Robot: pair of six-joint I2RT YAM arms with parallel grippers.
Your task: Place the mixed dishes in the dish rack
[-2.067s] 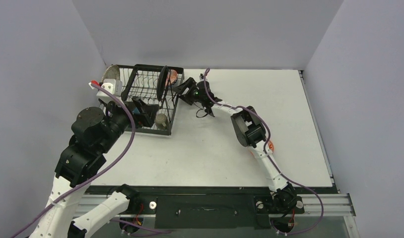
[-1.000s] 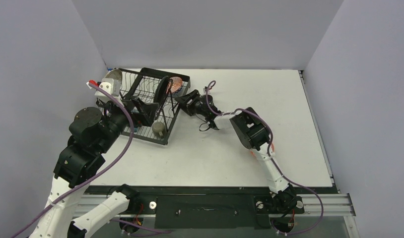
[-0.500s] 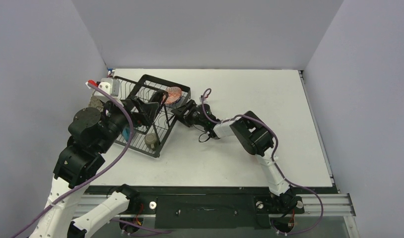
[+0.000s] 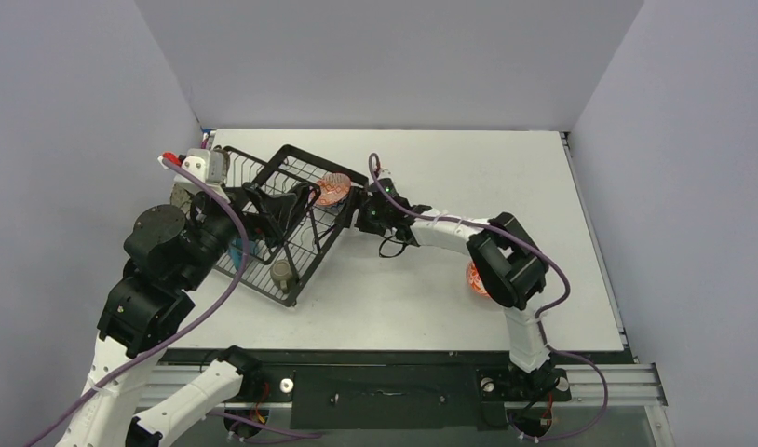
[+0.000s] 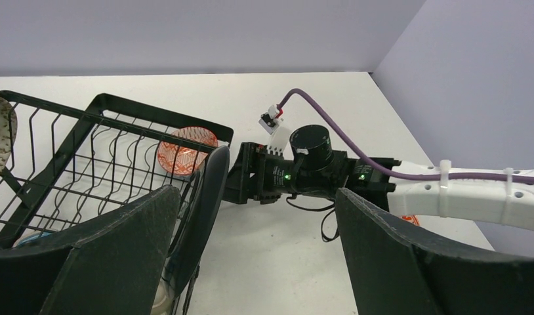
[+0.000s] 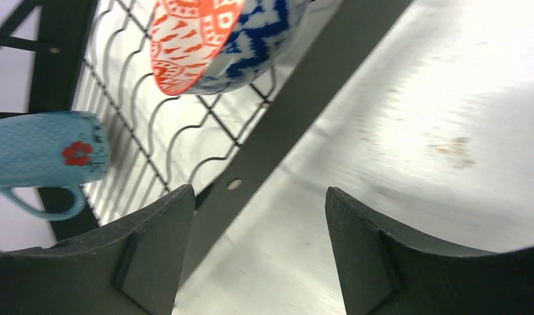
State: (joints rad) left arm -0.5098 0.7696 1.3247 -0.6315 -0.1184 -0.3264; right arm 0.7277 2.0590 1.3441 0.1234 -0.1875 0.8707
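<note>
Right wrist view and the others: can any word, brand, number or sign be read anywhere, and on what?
No text can be read in any view.
Mug: only a red flower, no words.
Bowl: only patterns, no words.
White tag: too small to read.

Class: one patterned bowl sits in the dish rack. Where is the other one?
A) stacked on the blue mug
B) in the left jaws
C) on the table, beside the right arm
C: the other patterned bowl lies on the table outside the dish rack, partly hidden by the right arm.
</note>
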